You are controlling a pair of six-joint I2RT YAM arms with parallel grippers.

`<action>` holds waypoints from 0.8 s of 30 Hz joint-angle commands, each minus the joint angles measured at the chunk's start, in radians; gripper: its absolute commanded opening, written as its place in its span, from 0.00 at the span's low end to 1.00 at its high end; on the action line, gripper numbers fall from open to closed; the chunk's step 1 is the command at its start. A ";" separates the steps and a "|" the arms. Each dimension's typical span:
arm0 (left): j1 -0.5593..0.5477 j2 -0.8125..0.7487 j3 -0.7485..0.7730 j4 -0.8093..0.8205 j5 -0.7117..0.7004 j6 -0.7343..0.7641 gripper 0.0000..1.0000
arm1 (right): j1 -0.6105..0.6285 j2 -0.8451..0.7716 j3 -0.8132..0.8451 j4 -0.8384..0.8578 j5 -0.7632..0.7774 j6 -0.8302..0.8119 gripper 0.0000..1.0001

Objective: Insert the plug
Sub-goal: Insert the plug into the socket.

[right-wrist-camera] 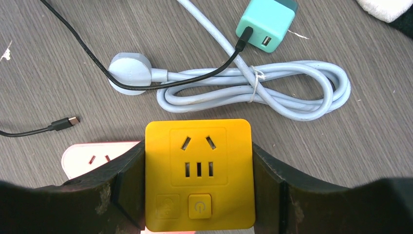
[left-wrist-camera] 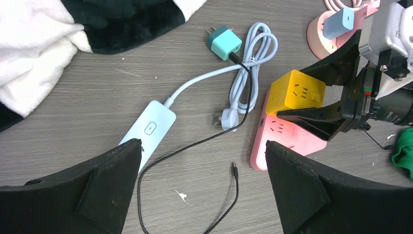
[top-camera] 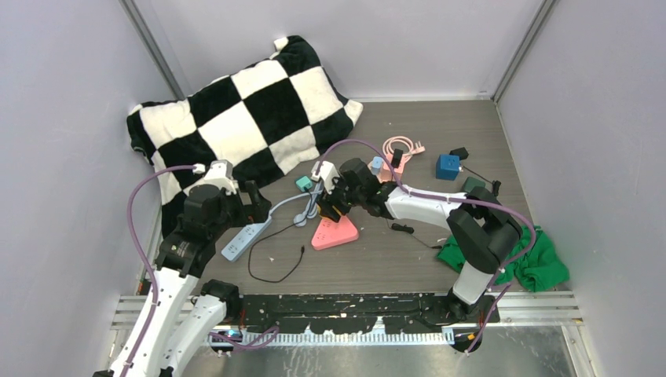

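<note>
One yellow cube socket [right-wrist-camera: 199, 146] in a firm grip.
The right gripper [right-wrist-camera: 199, 178] clamps it by two sides over the pink power strip [left-wrist-camera: 287, 141]; the left gripper [left-wrist-camera: 203, 146] hangs spread wide near the pale blue strip [left-wrist-camera: 151, 129].

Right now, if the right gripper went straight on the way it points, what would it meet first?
Probably the pink power strip, lying just beyond the yellow socket cube that the right gripper holds; the gap is unclear.

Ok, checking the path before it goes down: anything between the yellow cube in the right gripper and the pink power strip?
Nothing visible does. The right gripper holds the yellow cube over one end of the pink power strip; its visible socket is bare.
</note>
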 commanded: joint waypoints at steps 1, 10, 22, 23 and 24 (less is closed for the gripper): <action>0.004 -0.010 0.007 0.040 0.015 0.009 1.00 | 0.001 0.082 -0.056 -0.243 0.066 0.040 0.20; 0.004 -0.003 0.004 0.051 0.021 0.007 1.00 | -0.006 -0.102 -0.003 -0.254 0.080 0.056 0.77; 0.004 -0.018 -0.008 0.065 0.033 0.002 1.00 | -0.009 -0.240 0.020 -0.243 0.070 0.133 0.99; 0.004 -0.018 -0.010 0.067 0.036 0.002 1.00 | -0.010 -0.235 0.029 -0.252 0.073 0.133 0.98; 0.004 -0.018 -0.010 0.068 0.038 0.002 1.00 | -0.010 -0.227 0.041 -0.265 0.075 0.132 0.97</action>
